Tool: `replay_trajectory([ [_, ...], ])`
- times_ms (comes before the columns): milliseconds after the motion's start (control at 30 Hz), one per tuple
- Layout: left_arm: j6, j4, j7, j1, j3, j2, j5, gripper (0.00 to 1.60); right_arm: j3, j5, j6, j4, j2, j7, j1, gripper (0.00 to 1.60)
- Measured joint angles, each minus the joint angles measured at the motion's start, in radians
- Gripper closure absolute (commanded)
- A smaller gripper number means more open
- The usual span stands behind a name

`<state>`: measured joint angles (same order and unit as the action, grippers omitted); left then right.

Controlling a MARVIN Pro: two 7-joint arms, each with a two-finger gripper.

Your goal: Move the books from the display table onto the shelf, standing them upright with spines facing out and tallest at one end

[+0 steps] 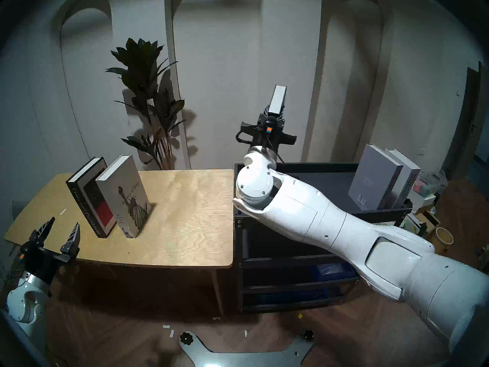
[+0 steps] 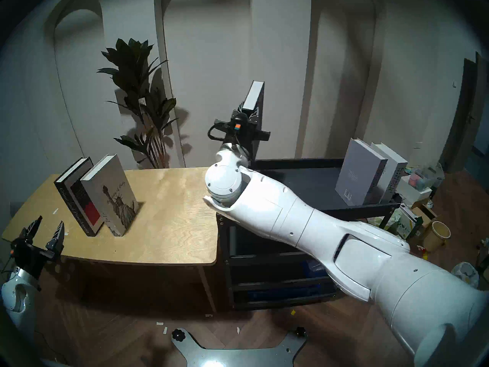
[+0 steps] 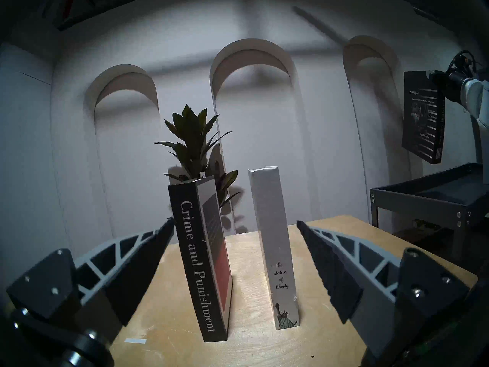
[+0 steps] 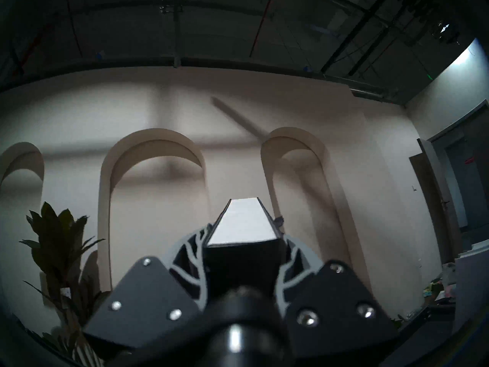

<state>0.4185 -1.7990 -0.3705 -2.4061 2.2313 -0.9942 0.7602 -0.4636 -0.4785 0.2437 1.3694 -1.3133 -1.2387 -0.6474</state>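
My right gripper [image 1: 274, 114] is shut on the upper part of a black book [image 1: 277, 100] with a white page edge, held upright in the air above the left end of the black shelf [image 1: 296, 167]. A grey book [image 1: 373, 181] and a white book [image 1: 407, 178] stand upright at the shelf's right end. On the display table [image 1: 185, 213] the black "Crime and Punishment" [image 3: 201, 265] and the Statue of Liberty book [image 3: 275, 252] stand side by side, leaning a little. My left gripper [image 1: 59, 230] is open and empty at the table's front left corner, facing both spines.
A tall potted plant [image 1: 148, 93] stands behind the table against the arched wall. Boxes, a paper cup [image 1: 444, 235] and clutter sit on the floor right of the shelf. Lower shelf tiers [image 1: 291, 287] hold dark items. My right forearm [image 1: 344, 226] crosses over the shelf's front.
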Motion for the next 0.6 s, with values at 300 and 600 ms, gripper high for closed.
replay_trajectory([
  [300,-0.014,-0.003,0.002,0.015,-0.018,0.010,-0.009,0.00,-0.012,-0.041,-0.034,0.065,0.110,0.038,-0.024,1.60],
  [600,-0.028,-0.003,0.007,0.028,-0.029,0.019,-0.017,0.00,-0.019,-0.088,-0.053,0.160,0.216,0.094,-0.033,1.60],
])
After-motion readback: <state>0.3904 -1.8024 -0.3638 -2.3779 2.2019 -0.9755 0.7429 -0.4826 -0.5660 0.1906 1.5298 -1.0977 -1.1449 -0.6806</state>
